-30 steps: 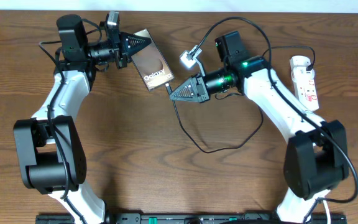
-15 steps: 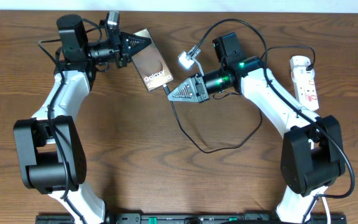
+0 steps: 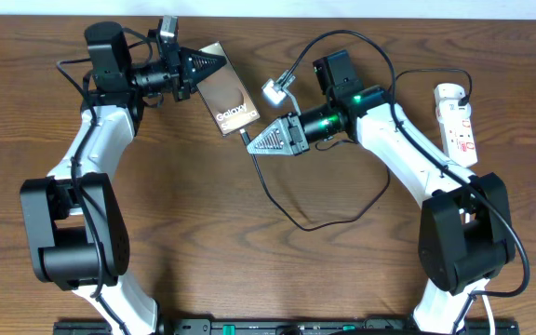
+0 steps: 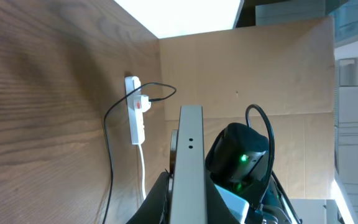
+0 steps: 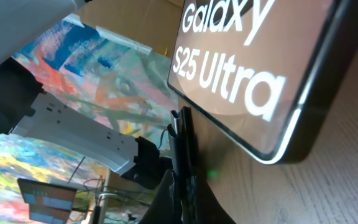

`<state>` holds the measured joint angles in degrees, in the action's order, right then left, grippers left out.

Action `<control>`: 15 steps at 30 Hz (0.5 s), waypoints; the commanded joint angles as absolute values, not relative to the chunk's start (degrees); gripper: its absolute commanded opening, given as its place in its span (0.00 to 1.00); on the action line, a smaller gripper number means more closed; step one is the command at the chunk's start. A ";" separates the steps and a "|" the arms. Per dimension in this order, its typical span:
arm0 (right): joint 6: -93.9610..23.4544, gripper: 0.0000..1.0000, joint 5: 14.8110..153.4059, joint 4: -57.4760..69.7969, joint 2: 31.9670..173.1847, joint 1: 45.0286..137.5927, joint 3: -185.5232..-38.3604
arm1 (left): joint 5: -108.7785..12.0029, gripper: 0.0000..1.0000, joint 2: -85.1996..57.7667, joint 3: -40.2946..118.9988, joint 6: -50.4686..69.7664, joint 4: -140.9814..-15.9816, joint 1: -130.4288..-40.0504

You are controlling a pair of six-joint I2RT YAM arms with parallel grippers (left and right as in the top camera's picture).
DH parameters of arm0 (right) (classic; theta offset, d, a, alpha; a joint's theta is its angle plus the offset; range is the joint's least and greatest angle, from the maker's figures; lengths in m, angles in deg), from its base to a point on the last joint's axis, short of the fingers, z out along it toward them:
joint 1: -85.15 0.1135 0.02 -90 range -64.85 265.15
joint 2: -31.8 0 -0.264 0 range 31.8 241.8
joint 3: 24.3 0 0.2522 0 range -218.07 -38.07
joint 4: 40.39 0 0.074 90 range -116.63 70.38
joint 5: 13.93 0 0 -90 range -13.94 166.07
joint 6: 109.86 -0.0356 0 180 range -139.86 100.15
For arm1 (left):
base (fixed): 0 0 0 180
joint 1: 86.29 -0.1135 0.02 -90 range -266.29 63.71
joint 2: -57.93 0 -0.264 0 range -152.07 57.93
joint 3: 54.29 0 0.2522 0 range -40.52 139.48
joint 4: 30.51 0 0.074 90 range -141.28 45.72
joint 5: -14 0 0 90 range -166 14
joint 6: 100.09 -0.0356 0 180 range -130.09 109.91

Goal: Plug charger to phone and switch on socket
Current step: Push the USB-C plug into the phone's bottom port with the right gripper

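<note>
The phone (image 3: 228, 88) is a dark grey-brown slab with white Galaxy lettering, at the back middle of the table. My left gripper (image 3: 214, 63) is shut on its far end; in the left wrist view the phone's thin edge (image 4: 190, 162) stands between the fingers. My right gripper (image 3: 257, 141) is shut on the charger's connector tip (image 3: 246, 133), which sits just off the phone's near end. In the right wrist view the tip (image 5: 182, 134) is close beside the phone (image 5: 260, 68). The black charger cable (image 3: 328, 219) loops back to the white socket (image 3: 458, 121) at the far right.
The socket also shows in the left wrist view (image 4: 137, 115), with the black plug in it and its white cord trailing. The cable's loop lies on the wood between the arms. A cardboard wall stands behind the table.
My right gripper has moved left and slightly to the front, bringing the connector tip closer to the phone's near end. The left gripper and phone have stayed still.
</note>
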<state>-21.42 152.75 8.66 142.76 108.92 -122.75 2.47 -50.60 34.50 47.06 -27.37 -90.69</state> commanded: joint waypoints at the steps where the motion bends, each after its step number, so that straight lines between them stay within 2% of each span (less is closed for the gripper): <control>1: -23.06 0.01 153.97 8.75 143.50 109.42 -123.03 | 3.26 0.07 -50.29 35.07 47.84 -26.98 -90.74; 15: -26.77 0.01 151.05 7.68 143.50 108.76 -123.03 | 3.96 0.07 -50.29 35.07 47.78 -26.95 -90.71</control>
<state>-25.35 150.61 8.20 142.76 108.85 -122.75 2.50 -50.60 34.50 47.06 -27.37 -90.69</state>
